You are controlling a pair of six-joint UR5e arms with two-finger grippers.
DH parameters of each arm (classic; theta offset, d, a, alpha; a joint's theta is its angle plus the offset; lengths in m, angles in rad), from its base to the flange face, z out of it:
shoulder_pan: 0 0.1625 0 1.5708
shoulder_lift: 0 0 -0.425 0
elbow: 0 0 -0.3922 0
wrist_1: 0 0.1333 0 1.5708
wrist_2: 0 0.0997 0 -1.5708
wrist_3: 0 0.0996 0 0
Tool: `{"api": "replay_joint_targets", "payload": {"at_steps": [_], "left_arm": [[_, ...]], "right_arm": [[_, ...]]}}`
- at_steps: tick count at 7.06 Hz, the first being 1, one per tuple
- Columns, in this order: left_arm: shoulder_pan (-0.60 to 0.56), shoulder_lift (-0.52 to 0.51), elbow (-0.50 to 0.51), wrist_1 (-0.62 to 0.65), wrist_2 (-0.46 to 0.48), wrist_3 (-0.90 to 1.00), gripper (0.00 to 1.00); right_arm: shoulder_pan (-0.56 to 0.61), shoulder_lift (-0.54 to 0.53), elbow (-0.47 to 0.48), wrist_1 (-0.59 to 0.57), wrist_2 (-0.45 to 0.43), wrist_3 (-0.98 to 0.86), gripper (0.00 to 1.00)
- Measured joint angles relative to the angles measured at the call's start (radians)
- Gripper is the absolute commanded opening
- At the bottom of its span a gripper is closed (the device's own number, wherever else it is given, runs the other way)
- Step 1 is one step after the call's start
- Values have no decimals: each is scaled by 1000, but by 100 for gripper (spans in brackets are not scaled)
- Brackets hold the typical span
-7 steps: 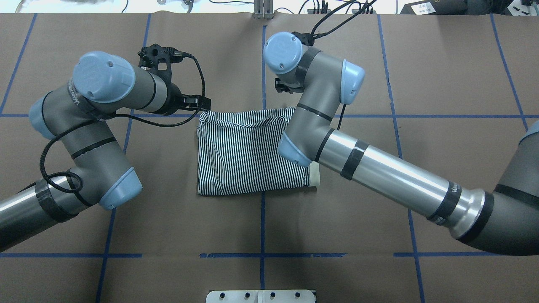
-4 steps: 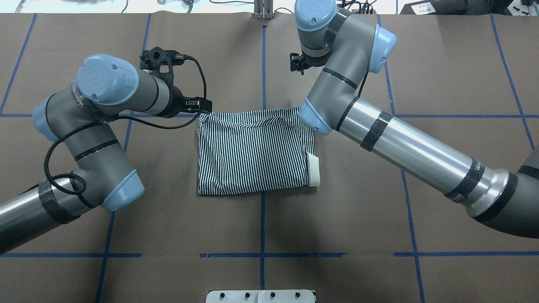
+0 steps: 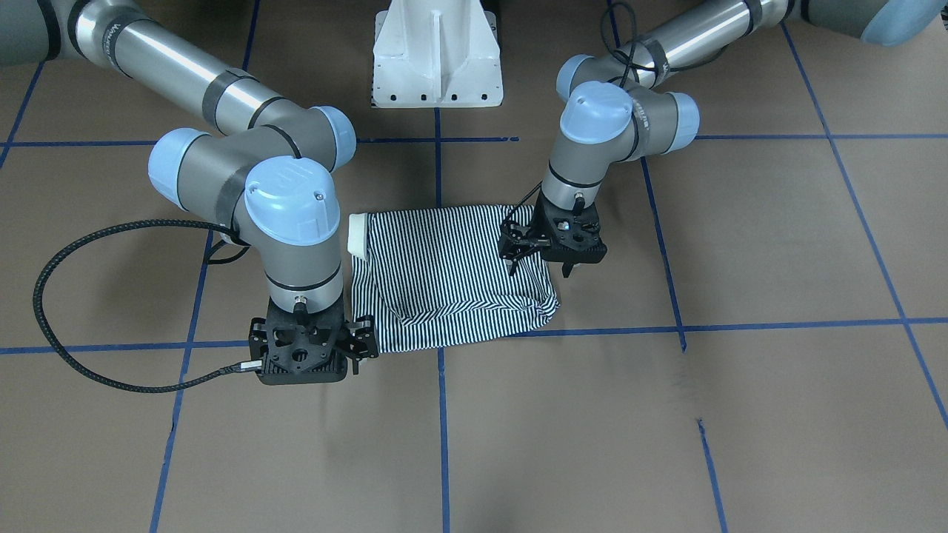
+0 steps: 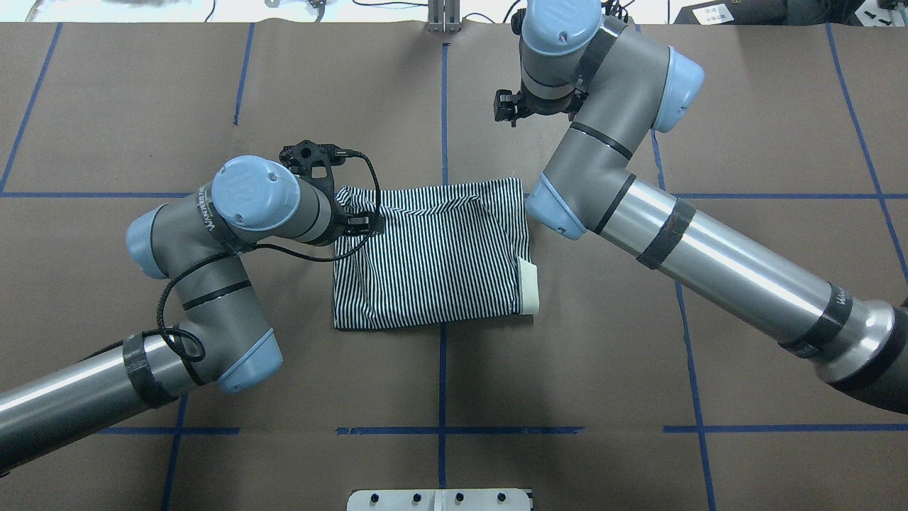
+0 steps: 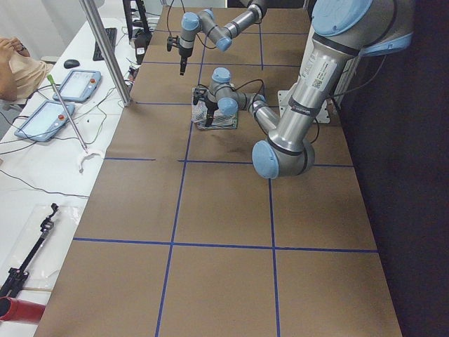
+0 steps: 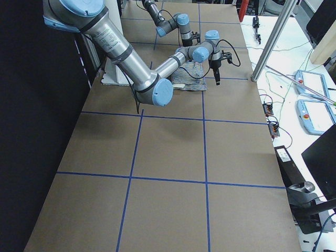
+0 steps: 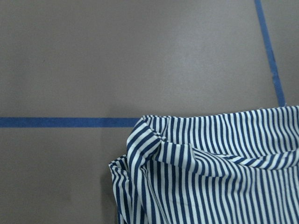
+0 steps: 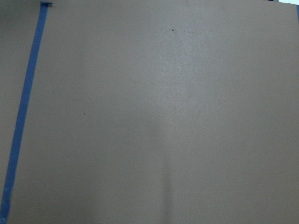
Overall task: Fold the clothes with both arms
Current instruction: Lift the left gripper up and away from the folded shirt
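The striped polo shirt lies folded into a rough rectangle in the middle of the brown surface. It lies across the centre blue tape line. Its far edge is close to a crossing tape line, and this edge is rumpled, with a raised ridge of cloth. The cream collar comes out at the side of the robot's right, toward the near corner.

The left end effector points down over the far left corner of the shirt. In the front-facing view it hangs very close above the cloth. Its fingers are apart, but from these pictures I cannot tell if they touch the cloth. The left wrist view shows the bunched shirt corner just beside a tape line.

The right end effector is a little apart from the shirt, beyond its far right corner, and points down above bare surface. Its camera mount covers the fingers from above, but they are apart. The right wrist view shows only brown surface and one tape line.

The white pedestal base stands at the robot's side of the surface.
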Motion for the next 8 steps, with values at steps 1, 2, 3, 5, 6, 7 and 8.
{"api": "replay_joint_targets", "payload": {"at_steps": [1, 2, 3, 5, 6, 7, 8], "left_arm": [[1, -14, 30, -1, 4, 9, 100], [-3, -30, 62, -3, 10, 25, 100], [-15, -41, 92, -8, 17, 52, 100], [-85, -51, 147, -16, 23, 159, 100], [-127, -54, 173, -22, 22, 220, 100], [-164, -55, 184, -33, 15, 280, 100], [-188, -51, 168, -41, -15, 326, 100]], "right_arm": [[0, -3, 10, 0, 0, 1, 100], [-1, -4, 16, 0, 0, 1, 100], [-1, -5, 20, 0, 1, 1, 100], [-2, -13, 27, 1, 2, 1, 100], [-2, -16, 28, 2, 2, 1, 100], [-2, -18, 29, 2, 2, 1, 100], [-2, -19, 30, 2, 2, 1, 100]]}}
